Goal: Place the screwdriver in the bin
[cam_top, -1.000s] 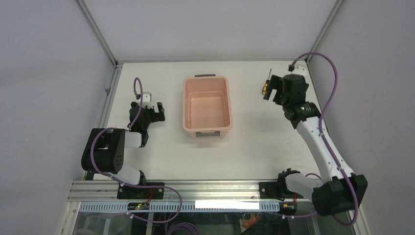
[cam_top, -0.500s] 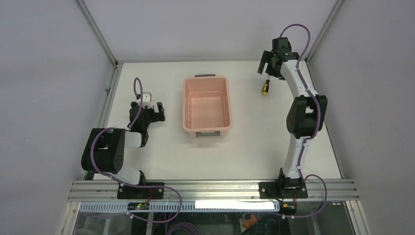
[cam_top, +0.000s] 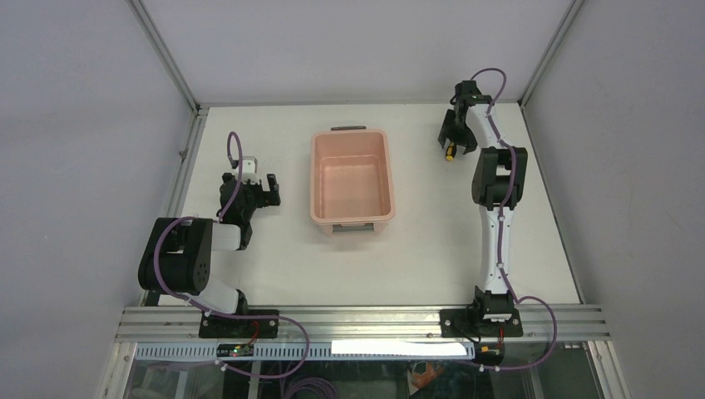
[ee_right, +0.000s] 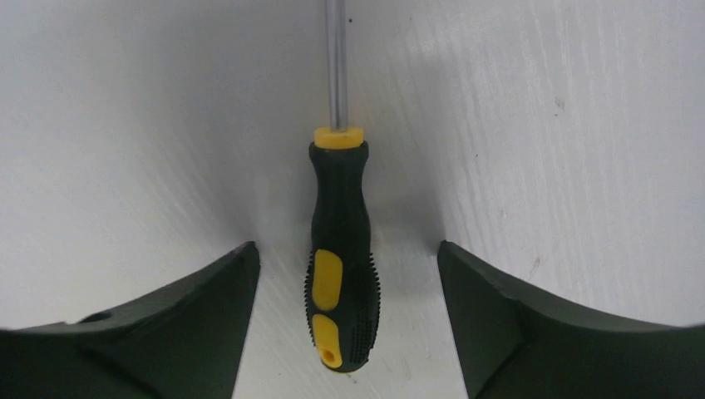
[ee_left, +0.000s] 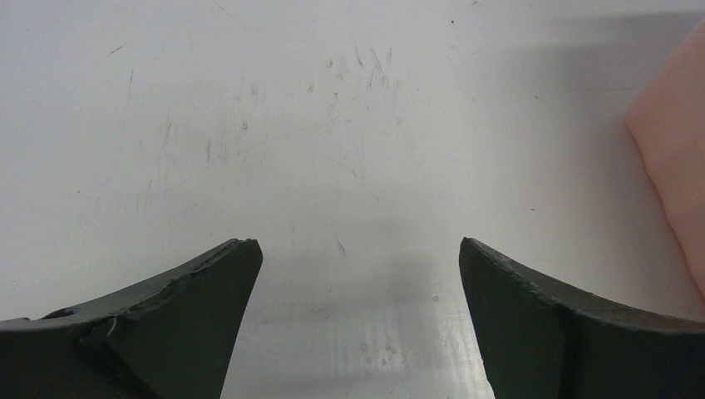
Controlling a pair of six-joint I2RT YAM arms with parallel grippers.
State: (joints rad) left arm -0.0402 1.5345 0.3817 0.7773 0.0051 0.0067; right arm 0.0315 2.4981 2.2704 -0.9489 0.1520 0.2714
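Two spread fingers [ee_right: 166, 324] of the right gripper [ee_right: 347, 253] straddle the screwdriver [ee_right: 339, 208] on the table [ee_right: 582, 125], right of the bin [cam_top: 313, 179]. Grasping is in hand, so next they must close on the handle. Meanwhile the left gripper [ee_left: 357, 249] idles, fingers apart.

i see the yellow-and-black screwdriver [ee_right: 339, 249] lying flat, well right of the upright salmon-pink bin [cam_top: 350, 179], level with its far half.

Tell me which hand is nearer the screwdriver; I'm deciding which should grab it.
Right. The right hand straddles the screwdriver, open, a finger each side. The left hand sits open on the far side of the bin.
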